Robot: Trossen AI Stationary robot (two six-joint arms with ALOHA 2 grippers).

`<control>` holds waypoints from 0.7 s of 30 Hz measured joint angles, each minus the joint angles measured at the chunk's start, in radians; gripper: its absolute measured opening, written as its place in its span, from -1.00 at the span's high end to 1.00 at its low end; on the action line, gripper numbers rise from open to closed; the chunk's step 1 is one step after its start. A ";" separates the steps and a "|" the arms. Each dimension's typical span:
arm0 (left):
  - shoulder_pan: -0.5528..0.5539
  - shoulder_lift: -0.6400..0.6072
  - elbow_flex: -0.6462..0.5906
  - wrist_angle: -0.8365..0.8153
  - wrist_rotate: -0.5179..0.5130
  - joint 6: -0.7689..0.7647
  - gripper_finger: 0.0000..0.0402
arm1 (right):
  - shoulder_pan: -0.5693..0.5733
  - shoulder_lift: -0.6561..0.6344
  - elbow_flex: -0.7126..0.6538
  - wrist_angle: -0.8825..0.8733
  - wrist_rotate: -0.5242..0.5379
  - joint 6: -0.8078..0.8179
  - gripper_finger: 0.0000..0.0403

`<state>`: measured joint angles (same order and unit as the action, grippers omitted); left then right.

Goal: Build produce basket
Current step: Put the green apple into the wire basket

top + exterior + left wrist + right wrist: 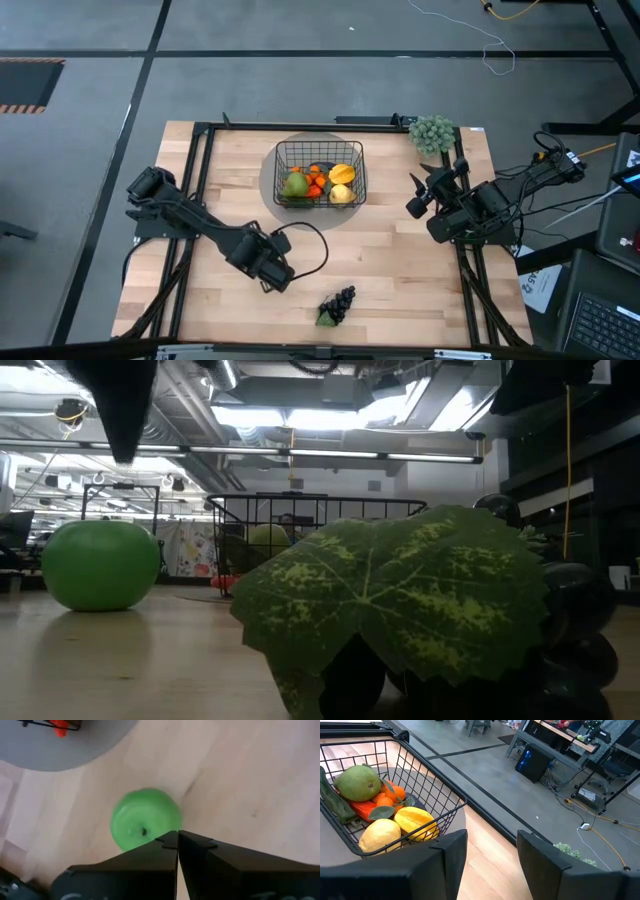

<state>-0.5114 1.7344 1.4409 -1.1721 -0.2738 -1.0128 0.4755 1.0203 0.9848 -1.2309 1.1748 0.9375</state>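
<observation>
Here the left gripper (pixel 177 842) hangs pinched closed and empty just above the green apple (pixel 145 819), near the basket (pixel 320 172). The right gripper (pixel 492 852) waits partly open, empty, beside the basket.

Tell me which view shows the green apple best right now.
The left wrist view: the green apple sits whole on the table, just beyond the shut left gripper. The low view shows it side-on at far left. The high view hides it under the left arm; the right wrist view misses it.

You see a grey disc (pixel 272 178) lying on the wooden table (pixel 400 270), and a pale bushy cluster (pixel 432 133) near the table's far right corner.
</observation>
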 joint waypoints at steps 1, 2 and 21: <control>0.000 0.000 0.019 -0.014 0.013 -0.002 1.00 | 0.000 0.000 0.000 0.000 0.000 0.000 0.14; 0.000 0.000 0.037 -0.029 0.022 0.000 1.00 | 0.000 0.000 0.000 0.000 0.000 0.000 0.14; 0.009 0.000 0.105 0.027 0.021 0.056 1.00 | 0.000 0.000 0.000 0.000 0.001 0.000 0.14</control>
<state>-0.5020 1.7342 1.5463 -1.1452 -0.2530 -0.9569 0.4751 1.0203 0.9848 -1.2312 1.1757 0.9371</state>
